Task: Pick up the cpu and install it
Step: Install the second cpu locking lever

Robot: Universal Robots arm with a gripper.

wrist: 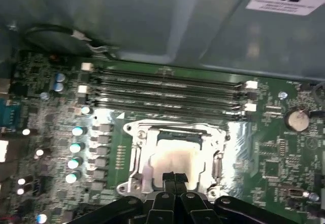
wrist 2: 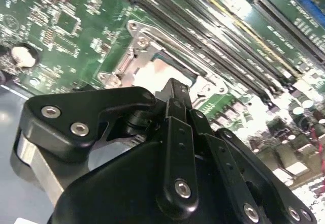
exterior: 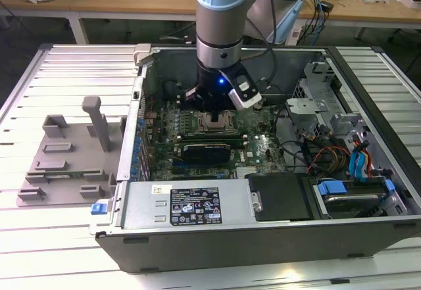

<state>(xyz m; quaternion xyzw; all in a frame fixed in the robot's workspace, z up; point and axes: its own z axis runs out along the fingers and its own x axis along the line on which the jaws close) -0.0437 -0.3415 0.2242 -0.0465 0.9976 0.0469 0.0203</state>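
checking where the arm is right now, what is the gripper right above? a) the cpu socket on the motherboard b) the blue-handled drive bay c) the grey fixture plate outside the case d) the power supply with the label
a, the gripper hangs over the metal-framed socket on the green motherboard, inside the open computer case; in the exterior view the grey fixture plate sits outside the case on that view's left.
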